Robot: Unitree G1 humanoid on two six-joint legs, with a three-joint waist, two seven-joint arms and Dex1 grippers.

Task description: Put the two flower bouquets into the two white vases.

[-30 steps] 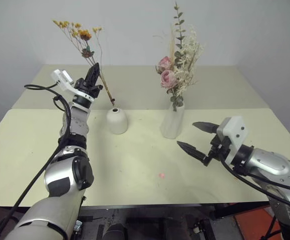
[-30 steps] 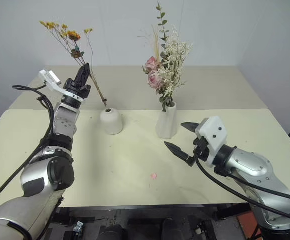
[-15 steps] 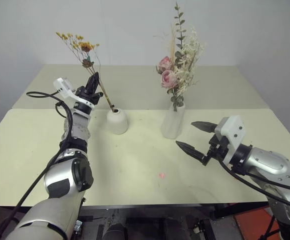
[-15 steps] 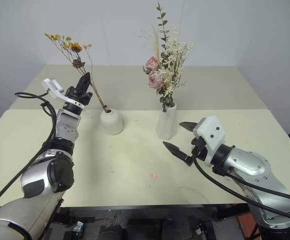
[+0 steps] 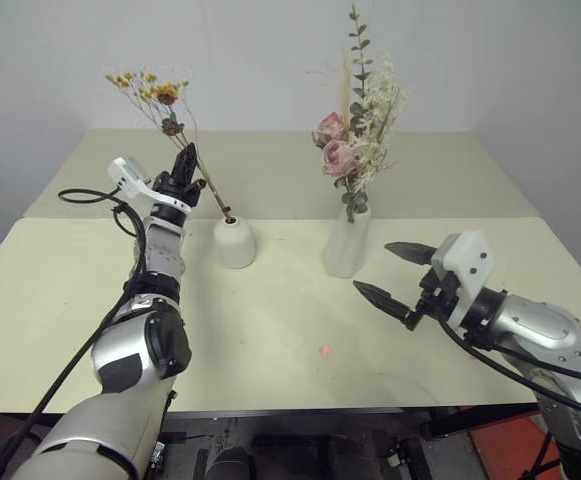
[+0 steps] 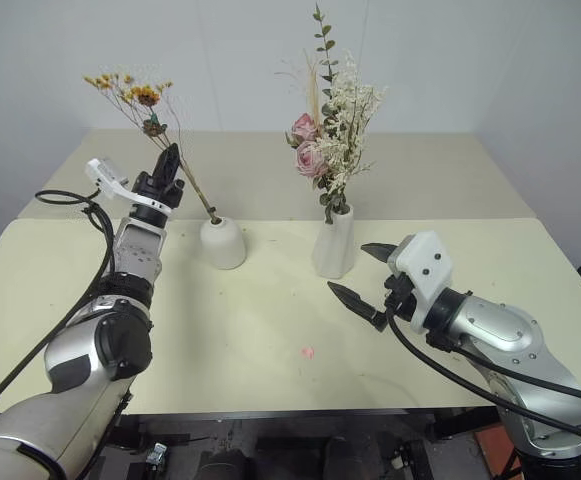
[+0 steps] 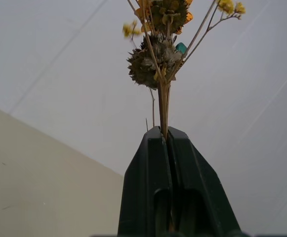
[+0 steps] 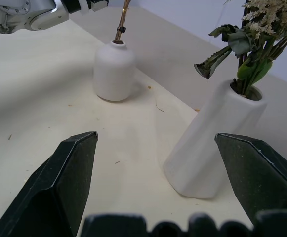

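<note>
The small orange-yellow dried bouquet (image 5: 165, 95) leans up to the left, its thin stems pinched in my shut left gripper (image 5: 184, 160). The stem ends reach into the narrow neck of the short round white vase (image 5: 235, 241). In the left wrist view the stems (image 7: 163, 106) rise from between the closed fingers. The pink rose bouquet (image 5: 355, 135) stands in the taller slanted white vase (image 5: 347, 244). My right gripper (image 5: 392, 272) hangs open over the table, to the right of and nearer than that vase, holding nothing. The right wrist view faces both vases (image 8: 114, 70) (image 8: 217, 140).
The vases stand on a pale yellow table (image 5: 270, 340) with a second table (image 5: 270, 170) butted behind it. A small pink speck (image 5: 323, 351) lies on the near table. A white wall rises behind the tables.
The dried bouquet's stem ends have come down from above the short vase into its neck, as my left gripper sank with them. The right arm has kept still.
</note>
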